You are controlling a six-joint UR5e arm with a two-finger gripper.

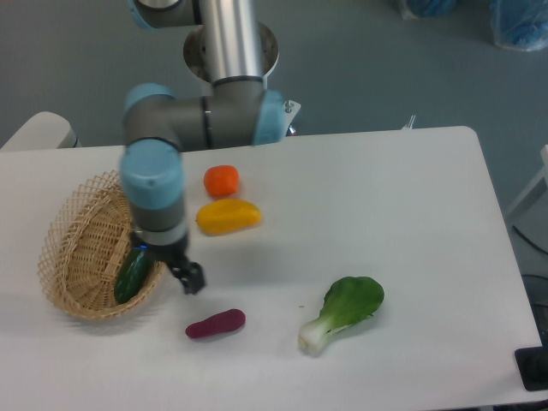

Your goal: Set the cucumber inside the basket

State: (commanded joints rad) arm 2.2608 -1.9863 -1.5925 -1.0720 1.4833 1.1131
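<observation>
Cucumber lies inside the basket, against its right-hand wall, tilted with the upper end toward the gripper. That upper end sits just beside or under the gripper's wrist; contact cannot be confirmed from this view. One dark finger is visible, hanging just outside the basket rim over the table; the jaw is open and nothing is held. Count: one cucumber, one basket, one orange round fruit, one yellow pepper, one purple sweet potato, one bok choy.
</observation>
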